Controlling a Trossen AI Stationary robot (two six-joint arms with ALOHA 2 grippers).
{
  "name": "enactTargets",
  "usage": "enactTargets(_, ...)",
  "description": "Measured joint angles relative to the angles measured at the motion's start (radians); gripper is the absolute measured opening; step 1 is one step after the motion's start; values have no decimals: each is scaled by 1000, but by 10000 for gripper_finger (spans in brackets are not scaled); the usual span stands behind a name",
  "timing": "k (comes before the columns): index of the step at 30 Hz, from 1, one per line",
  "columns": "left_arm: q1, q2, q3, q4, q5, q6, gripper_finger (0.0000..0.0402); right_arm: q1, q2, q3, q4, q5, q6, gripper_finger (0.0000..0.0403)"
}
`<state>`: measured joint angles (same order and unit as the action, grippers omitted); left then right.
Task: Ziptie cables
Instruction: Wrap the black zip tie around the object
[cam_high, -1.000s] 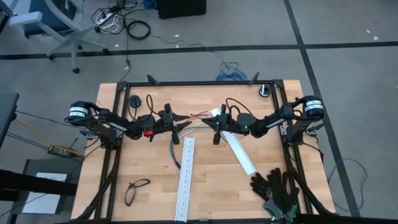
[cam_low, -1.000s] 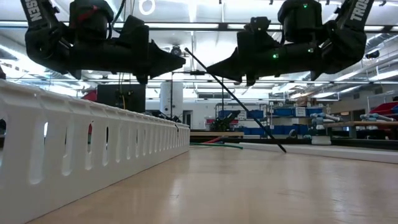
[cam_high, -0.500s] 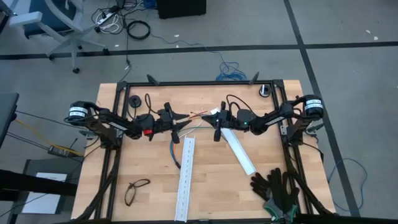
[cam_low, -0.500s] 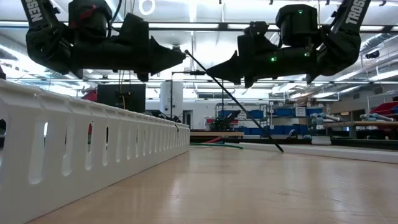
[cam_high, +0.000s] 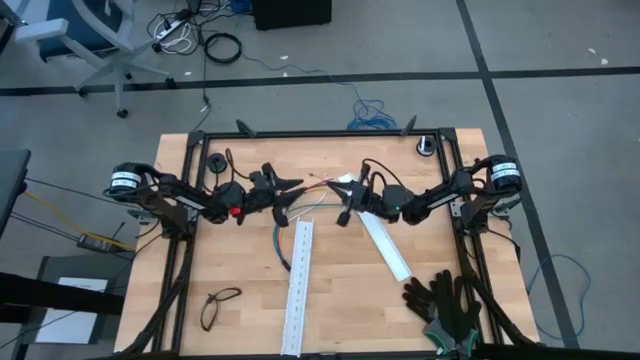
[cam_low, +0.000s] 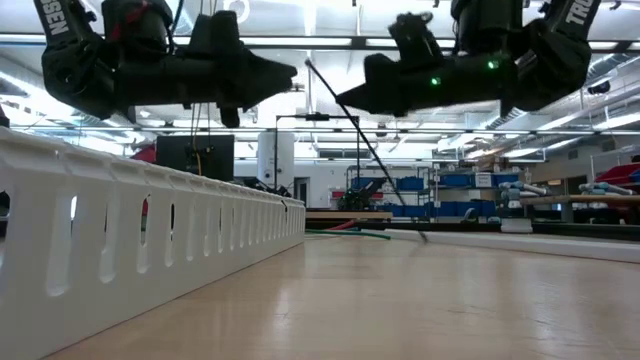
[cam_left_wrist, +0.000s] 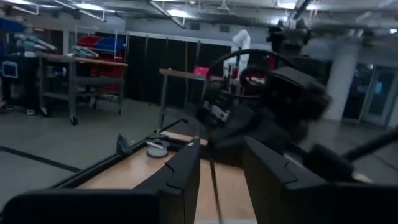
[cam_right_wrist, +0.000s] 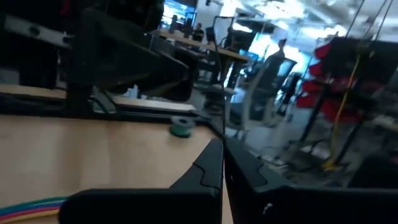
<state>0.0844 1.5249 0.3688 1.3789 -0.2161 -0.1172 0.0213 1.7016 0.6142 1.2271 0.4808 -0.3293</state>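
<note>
Wood tabletop (cam_high: 340, 300), prob. workshop behind

From my left wrist, the other dark arm (cam_left_wrist: 273, 118) ahead is a blur. My thin black strip (cam_low: 365, 150) has its top end in plain sight between my grippers. The loose bundle of thin coloured cables (cam_high: 310, 190) lies partly under both grippers, strands too small to count.
</note>
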Motion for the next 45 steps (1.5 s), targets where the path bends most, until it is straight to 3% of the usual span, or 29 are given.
enactTargets(6, 34, 0, 45, -13, 7, -70, 94, 19, 0, 100, -131, 118, -168, 0)
enactTargets(11, 58, 0, 62, 12, 19, -97, 94, 25, 0, 132, -149, 212, -214, 0)
enactTargets(22, 66, 0, 65, 9, 76, 7, 76, 23, 0, 147, -173, 216, -206, 0)
enactTargets(28, 51, 21, 141, -121, 80, 153, 58, 22, 0, 185, -282, 224, -206, 0)
enactTargets(33, 53, 23, 173, -164, 52, 168, 56, 22, 0, 186, -288, 294, -205, 0)
enactTargets(45, 54, 23, 174, -150, -49, 193, 56, 23, 47, 187, -258, 308, -145, 0)
